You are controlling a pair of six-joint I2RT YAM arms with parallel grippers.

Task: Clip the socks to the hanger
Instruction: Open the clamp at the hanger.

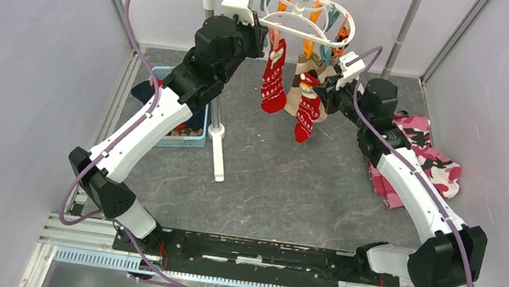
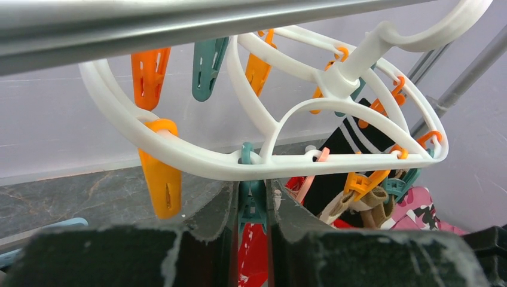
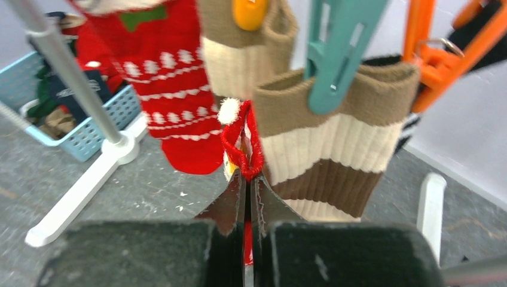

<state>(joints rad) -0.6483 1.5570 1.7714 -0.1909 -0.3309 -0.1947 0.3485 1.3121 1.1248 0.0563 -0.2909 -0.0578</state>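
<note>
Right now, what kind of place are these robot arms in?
Probably a robot practice booth set up as a laundry corner: plain walls around a grey table, socks on a clip hanger, and a blue basket of clothes.

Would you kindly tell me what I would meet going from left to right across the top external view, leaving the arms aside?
In order: blue basket → rack's white foot → left red sock → right red sock → pink camouflage cloth.
</note>
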